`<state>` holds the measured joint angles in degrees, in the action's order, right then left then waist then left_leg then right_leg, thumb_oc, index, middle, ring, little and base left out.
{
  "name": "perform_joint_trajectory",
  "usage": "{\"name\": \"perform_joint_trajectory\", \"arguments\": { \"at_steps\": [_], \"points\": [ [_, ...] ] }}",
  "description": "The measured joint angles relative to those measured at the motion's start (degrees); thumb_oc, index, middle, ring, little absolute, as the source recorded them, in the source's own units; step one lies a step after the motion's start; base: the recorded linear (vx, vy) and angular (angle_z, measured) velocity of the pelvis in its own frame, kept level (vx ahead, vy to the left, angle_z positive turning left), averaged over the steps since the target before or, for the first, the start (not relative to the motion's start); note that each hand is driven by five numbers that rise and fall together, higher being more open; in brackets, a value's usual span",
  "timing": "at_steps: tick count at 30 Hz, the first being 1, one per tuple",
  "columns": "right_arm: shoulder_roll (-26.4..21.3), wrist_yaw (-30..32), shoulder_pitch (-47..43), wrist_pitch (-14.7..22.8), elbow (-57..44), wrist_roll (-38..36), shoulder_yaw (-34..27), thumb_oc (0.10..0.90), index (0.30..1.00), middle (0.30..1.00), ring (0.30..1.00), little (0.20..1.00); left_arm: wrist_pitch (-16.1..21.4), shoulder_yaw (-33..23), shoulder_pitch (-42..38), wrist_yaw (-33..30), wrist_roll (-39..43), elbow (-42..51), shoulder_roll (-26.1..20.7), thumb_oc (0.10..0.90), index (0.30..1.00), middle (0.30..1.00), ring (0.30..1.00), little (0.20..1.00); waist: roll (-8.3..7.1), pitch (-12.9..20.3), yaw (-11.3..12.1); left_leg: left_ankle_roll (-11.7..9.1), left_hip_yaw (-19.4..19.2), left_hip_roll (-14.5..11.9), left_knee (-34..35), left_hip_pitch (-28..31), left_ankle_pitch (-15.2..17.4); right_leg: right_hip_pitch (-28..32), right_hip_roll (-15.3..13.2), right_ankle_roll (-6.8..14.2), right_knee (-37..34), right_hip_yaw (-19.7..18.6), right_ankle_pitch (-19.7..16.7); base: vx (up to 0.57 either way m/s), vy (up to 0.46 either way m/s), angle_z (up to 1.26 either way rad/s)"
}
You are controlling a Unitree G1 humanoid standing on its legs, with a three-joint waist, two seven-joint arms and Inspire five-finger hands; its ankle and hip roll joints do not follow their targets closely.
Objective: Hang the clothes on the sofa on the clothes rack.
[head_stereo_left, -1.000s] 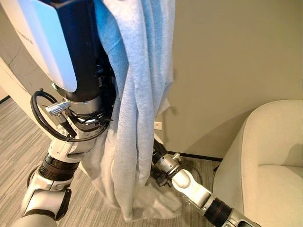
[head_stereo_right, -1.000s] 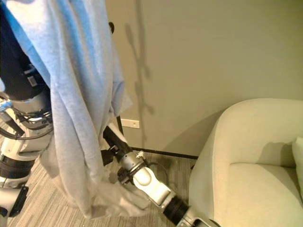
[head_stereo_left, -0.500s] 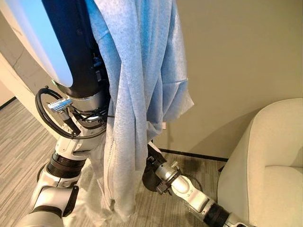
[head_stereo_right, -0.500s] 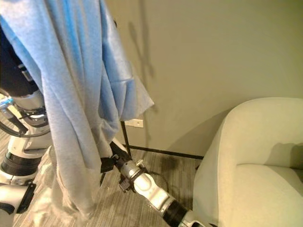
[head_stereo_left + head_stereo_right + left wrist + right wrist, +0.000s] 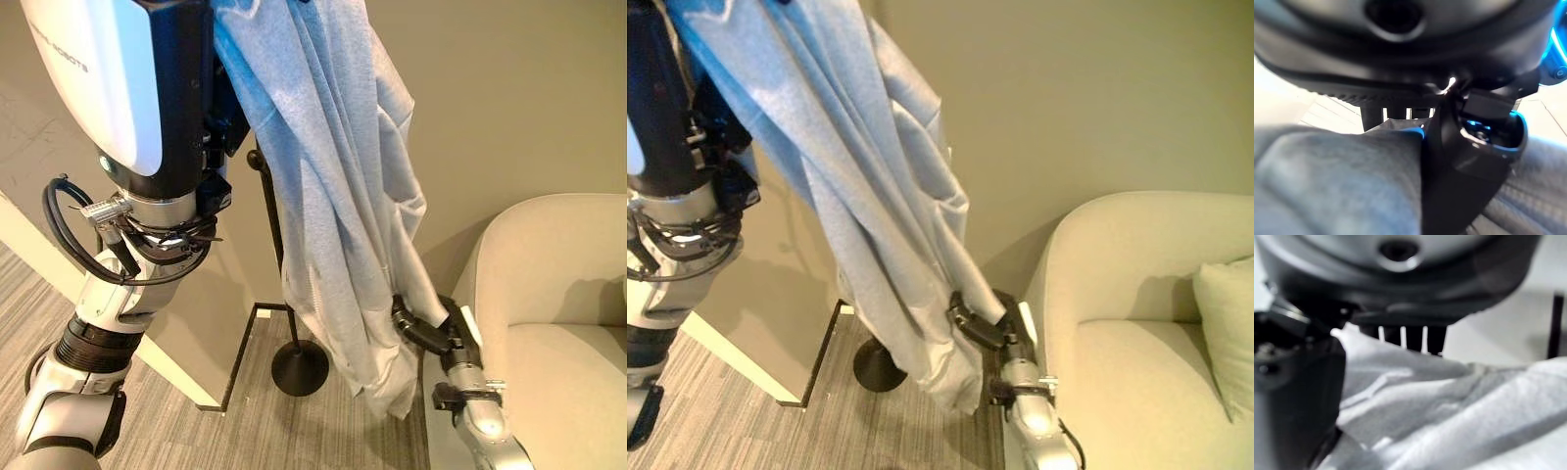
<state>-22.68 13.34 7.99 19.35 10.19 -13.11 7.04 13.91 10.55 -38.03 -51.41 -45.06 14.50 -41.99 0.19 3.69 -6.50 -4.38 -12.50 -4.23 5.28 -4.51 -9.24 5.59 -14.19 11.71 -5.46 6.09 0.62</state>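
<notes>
Your light grey garment (image 5: 333, 196) hangs as a long drape, its long axis running from high near the left hand down and across toward the right, its lower end gathered just beside the sofa (image 5: 549, 294). Your right hand (image 5: 431, 331) is clamped on that lower part, with its dark fingers (image 5: 975, 328) curled into the folds; in the right wrist view the cloth (image 5: 1449, 406) lies pressed between thumb and fingers. Your left hand (image 5: 1469, 161) is raised high, and in the left wrist view its thumb is closed over a thick fold of the cloth. The black clothes rack (image 5: 279, 284) stands upright behind the drape, its round base (image 5: 299, 367) on the grey striped floor (image 5: 196, 431). A cushion (image 5: 1227, 323) rests on the sofa seat.
</notes>
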Motion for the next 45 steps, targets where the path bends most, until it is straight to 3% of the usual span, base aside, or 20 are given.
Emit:
{"name": "perform_joint_trajectory", "arguments": {
  "at_steps": [5,8,10,17,23,28,32,37,40,41,43,44,45],
  "points": [
    [-0.80,6.99,1.71,-0.28,-4.94,7.07,-8.77,0.400,0.300,0.300,0.300,0.300,1.13,-2.08,1.97,0.87,-0.05,0.03,-0.59,0.400,0.300,0.300,0.300,0.300,-0.15,-0.03,-0.75,0.01,-0.35,0.08,0.01,0.11,0.02,-0.07,-0.02,0.00,0.01,-0.25,-0.01,0.01,-0.010,-0.03],
    [-1.61,11.84,1.43,-1.43,-8.38,14.39,-12.46,0.400,0.300,0.300,0.300,0.300,1.35,-3.09,1.96,0.84,-0.09,0.05,-0.67,0.400,0.300,0.300,0.300,0.300,-0.11,0.00,-0.69,0.10,-0.35,0.11,0.20,0.17,0.10,0.01,-0.05,0.00,0.01,-0.24,-0.01,0.03,0.007,0.01],
    [-2.89,18.65,-1.30,-3.43,-13.57,22.98,-15.27,0.400,0.300,0.300,0.300,0.300,1.34,-5.88,1.95,0.10,-0.29,0.11,-0.76,0.400,0.300,0.300,0.300,0.300,-0.14,0.04,-0.53,0.27,-0.31,0.19,0.25,0.20,0.31,0.16,-0.20,-0.01,0.01,-0.11,-0.01,0.04,0.028,0.02],
    [-14.21,31.16,-12.87,-8.79,-15.18,37.60,-20.14,0.400,0.300,0.300,0.300,0.300,1.10,-8.62,2.07,-4.65,-2.47,-2.86,-3.03,0.400,0.300,0.300,0.300,0.300,-0.68,-0.13,1.96,0.34,0.08,0.31,0.23,0.00,0.37,0.16,-0.10,-0.01,0.02,0.21,-0.01,0.04,0.042,0.02],
    [-20.28,34.74,-18.18,-11.35,-15.03,41.91,-20.38,0.400,0.300,0.300,0.300,0.300,-2.86,-9.12,4.36,-5.42,-2.99,-14.11,-10.67,0.400,0.300,0.300,0.300,0.300,-3.35,-0.28,3.04,0.42,0.38,0.29,0.22,-0.30,0.45,0.12,-0.08,-0.03,0.02,0.67,0.00,0.07,0.066,0.03],
    [-23.11,34.80,-23.55,-11.34,-11.39,42.72,-18.35,0.400,0.300,0.300,0.300,0.300,-4.81,-7.46,4.63,-3.95,-2.83,-21.44,-11.27,0.400,0.300,0.300,0.300,0.300,-6.78,-0.18,2.63,1.13,0.63,1.01,0.25,-0.80,0.95,-0.08,-0.73,-0.04,0.03,1.18,0.01,0.08,0.074,0.05],
    [-27.24,34.53,-27.40,-11.35,-7.15,41.79,-14.77,0.400,0.300,0.300,0.300,0.300,-5.52,-0.86,4.19,-0.82,-1.81,-26.55,-11.32,0.400,0.300,0.300,0.300,0.300,-7.83,0.08,2.52,1.73,1.49,2.94,0.28,-1.59,1.66,-0.10,-2.64,-0.02,0.08,1.67,-0.05,0.10,0.102,0.16],
    [-32.73,32.63,-29.07,-12.00,-1.25,40.16,-10.86,0.400,0.300,0.300,0.300,0.300,-5.52,10.01,-1.81,3.53,0.33,-33.26,-11.30,0.400,0.300,0.300,0.300,0.300,-7.76,0.07,1.80,2.70,3.47,4.61,0.27,-2.39,2.32,-1.09,-3.90,-0.12,3.14,1.47,-0.16,0.13,0.154,0.23],
    [-33.59,32.02,-34.79,-13.62,2.96,38.60,-6.74,0.400,0.300,0.300,0.300,0.300,-5.54,15.38,-7.05,4.71,2.62,-37.17,-10.97,0.400,0.300,0.300,0.300,0.300,-6.88,-0.30,0.76,4.25,3.51,5.58,-0.02,-2.37,2.86,-4.47,-4.80,-0.42,9.54,0.49,-0.38,0.07,0.189,0.03],
    [-34.41,31.96,-36.71,-14.31,3.53,38.36,-5.49,0.400,0.300,0.300,0.300,0.300,-5.49,17.00,-8.96,4.97,3.28,-38.41,-10.94,0.400,0.300,0.300,0.300,0.300,-6.14,-0.82,0.53,5.04,3.38,5.54,-0.11,-2.07,1.98,-5.96,-5.47,-0.58,12.53,-0.58,-0.51,0.12,0.205,0.00],
    [-34.79,31.82,-43.07,-15.51,5.57,36.96,-0.42,0.400,0.300,0.300,0.300,0.300,-5.56,18.40,-11.21,5.59,4.97,-41.88,-10.81,0.400,0.300,0.300,0.300,0.300,-4.20,-1.90,-0.34,6.67,1.76,6.32,-0.17,-0.36,3.31,-8.98,-6.17,1.92,18.00,-3.03,-4.20,0.13,0.199,-0.33],
    [-35.49,31.77,-47.62,-15.52,7.73,36.47,3.35,0.400,0.300,0.300,0.300,0.300,-5.84,20.76,-14.06,5.90,6.35,-45.65,-10.81,0.400,0.300,0.300,0.300,0.300,-2.65,-3.14,-0.44,7.65,0.65,6.27,-0.17,0.85,3.97,-10.93,-6.41,2.06,21.94,-3.46,-6.52,0.13,0.064,-0.68],
    [-36.16,31.69,-50.98,-15.22,8.94,36.47,5.85,0.400,0.300,0.300,0.300,0.300,-6.18,20.89,-15.35,6.49,7.21,-47.26,-10.90,0.400,0.300,0.300,0.300,0.300,-0.96,-4.65,-0.42,8.73,0.21,5.98,-0.13,1.99,4.78,-14.57,-5.87,2.58,26.98,-4.58,-5.59,0.15,-0.025,-0.55]
  ]
}}
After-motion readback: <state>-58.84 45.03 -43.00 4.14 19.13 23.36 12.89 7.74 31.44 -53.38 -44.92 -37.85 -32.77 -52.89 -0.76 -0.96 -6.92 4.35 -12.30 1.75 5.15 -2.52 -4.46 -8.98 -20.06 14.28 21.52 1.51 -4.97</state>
